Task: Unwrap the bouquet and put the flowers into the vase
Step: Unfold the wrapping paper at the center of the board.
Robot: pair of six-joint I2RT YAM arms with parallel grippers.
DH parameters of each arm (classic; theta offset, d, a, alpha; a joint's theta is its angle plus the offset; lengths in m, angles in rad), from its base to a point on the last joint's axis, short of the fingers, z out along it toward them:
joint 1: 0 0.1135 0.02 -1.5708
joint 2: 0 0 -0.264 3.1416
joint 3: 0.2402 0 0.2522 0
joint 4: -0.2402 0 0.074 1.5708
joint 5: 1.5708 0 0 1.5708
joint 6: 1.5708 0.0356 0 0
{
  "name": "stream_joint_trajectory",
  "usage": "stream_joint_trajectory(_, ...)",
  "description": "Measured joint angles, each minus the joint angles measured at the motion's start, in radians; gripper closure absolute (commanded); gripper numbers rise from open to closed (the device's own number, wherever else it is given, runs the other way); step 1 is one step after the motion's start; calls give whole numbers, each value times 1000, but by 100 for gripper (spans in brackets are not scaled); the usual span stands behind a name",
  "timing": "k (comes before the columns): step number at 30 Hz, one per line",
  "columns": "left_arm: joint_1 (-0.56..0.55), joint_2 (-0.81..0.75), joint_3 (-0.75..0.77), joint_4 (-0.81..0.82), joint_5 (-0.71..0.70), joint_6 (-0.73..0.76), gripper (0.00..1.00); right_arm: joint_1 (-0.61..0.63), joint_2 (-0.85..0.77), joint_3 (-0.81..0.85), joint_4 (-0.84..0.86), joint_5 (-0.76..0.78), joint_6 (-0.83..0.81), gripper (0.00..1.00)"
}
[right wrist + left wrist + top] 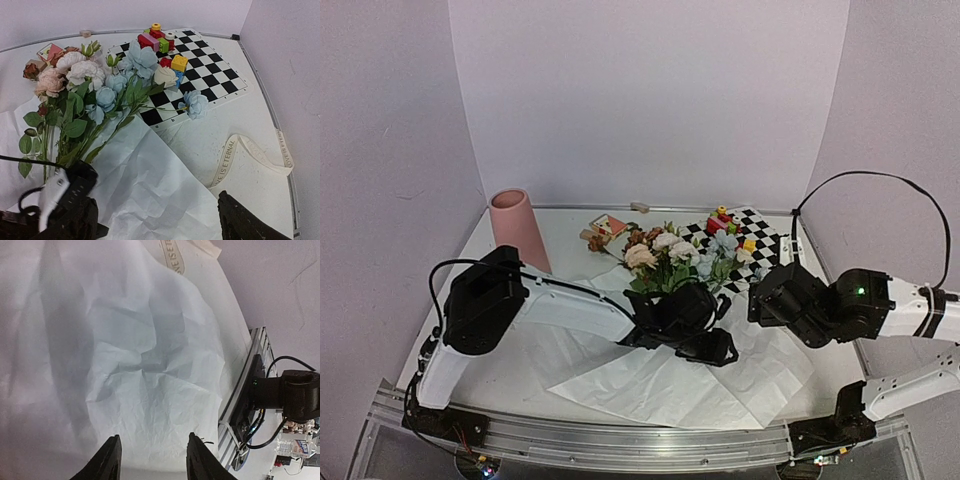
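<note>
The flowers [672, 256] lie unwrapped, heads toward the back, with their stems on the spread white paper [665, 390]. In the right wrist view the flowers [85, 92] run down behind the black left arm [65, 202]. The pink vase [520, 228] stands upright at the back left. My left gripper [715, 348] hovers over the paper [150, 365] near the stem ends, and in its own view the left gripper [154, 460] is open with nothing between its fingers. My right gripper [762, 300] is open wide over the paper's [150, 190] right part. Only one of its fingers [245, 220] shows clearly.
A cream ribbon [235, 155] lies loose on the table right of the paper. A black-and-white checkered mat [210, 75] with several toy blocks [160, 40] sits at the back right, under some blooms. The metal rail [240, 405] marks the near edge.
</note>
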Motion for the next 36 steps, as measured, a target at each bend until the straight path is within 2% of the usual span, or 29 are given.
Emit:
stream_joint_trajectory(4, 47, -133, -80, -6, -35, 2, 54, -14, 2, -19, 33, -23, 6, 15)
stream_joint_trajectory(7, 84, -229, -142, -3, -63, 2, 54, -68, 6, -36, 96, -95, -30, 14)
stream_joint_trajectory(14, 166, -395, -318, -8, -130, 1, 54, -263, 90, -81, 269, -428, -173, 16)
stream_joint_trajectory(19, 191, -453, -410, -31, -166, 2, 55, -281, 221, -76, 373, -658, -250, 22)
stream_joint_trajectory(25, 214, -511, -476, -70, -215, -8, 56, -282, 357, -68, 457, -847, -296, 24)
stream_joint_trajectory(32, 257, -556, -566, -82, -256, -18, 56, -286, 436, -57, 527, -932, -308, 28)
stream_joint_trajectory(35, 276, -559, -592, -85, -265, -22, 58, -313, 452, -57, 532, -937, -304, 37)
stream_joint_trajectory(36, 281, -559, -599, -87, -268, -25, 59, -328, 455, -57, 533, -936, -302, 42)
